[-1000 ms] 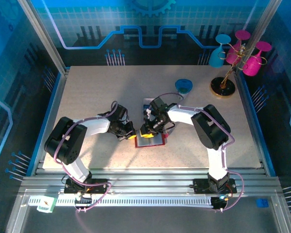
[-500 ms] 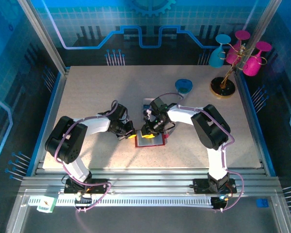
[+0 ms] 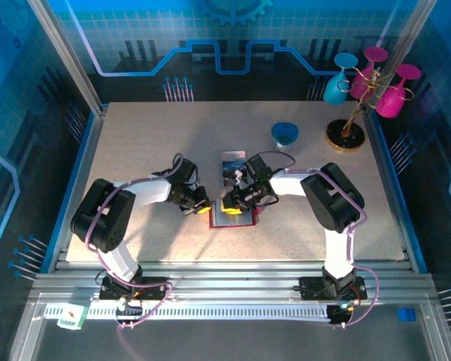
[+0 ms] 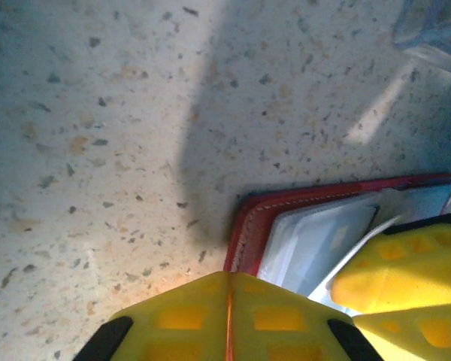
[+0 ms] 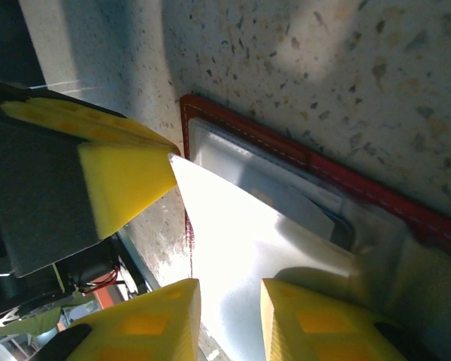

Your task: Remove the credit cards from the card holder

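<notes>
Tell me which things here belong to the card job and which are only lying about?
Job: flat red folding card holder; pale glossy plastic card at its pocket; clear plastic box with a dark printed thing in it, standing on the table.
Lying about: blue bowl; stand of turquoise and pink glasses.

Overhead view looks down—wrist views close on card holder (image 4: pixel 316 226).

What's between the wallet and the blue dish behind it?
In the top view, a clear plastic box stands behind the wallet; bare table runs on to the dish.

Both arms reach inward to table centre. Left gripper (image 4: pixel 229 316) pads pressed together; right gripper (image 5: pixel 229 320) pads slightly parted.
</notes>
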Action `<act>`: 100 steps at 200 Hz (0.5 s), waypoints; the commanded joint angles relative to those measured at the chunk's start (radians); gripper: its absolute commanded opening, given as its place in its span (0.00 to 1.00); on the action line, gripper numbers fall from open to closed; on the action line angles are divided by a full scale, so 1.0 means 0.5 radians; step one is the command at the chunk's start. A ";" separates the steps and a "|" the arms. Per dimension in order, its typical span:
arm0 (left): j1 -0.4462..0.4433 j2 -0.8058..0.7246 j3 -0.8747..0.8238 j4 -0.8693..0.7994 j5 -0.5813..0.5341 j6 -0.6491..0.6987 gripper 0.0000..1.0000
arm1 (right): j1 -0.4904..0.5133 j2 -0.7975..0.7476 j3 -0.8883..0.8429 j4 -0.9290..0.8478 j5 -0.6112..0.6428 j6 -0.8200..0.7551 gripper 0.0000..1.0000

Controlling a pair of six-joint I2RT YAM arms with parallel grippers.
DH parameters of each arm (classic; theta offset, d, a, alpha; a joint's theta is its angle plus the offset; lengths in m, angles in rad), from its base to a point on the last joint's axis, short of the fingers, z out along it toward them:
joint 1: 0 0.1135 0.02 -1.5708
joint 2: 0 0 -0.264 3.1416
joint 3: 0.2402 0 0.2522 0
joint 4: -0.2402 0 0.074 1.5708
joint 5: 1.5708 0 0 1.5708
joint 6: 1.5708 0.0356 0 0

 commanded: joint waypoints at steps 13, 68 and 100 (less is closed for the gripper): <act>0.012 -0.187 0.061 0.009 0.048 -0.055 0.17 | -0.030 0.018 -0.113 0.107 0.007 0.062 0.27; -0.067 -0.109 0.004 0.283 0.193 -0.206 0.29 | -0.058 0.029 -0.147 0.131 -0.016 0.047 0.27; -0.080 -0.047 -0.009 0.394 0.209 -0.248 0.31 | -0.063 0.038 -0.138 0.116 -0.021 0.035 0.27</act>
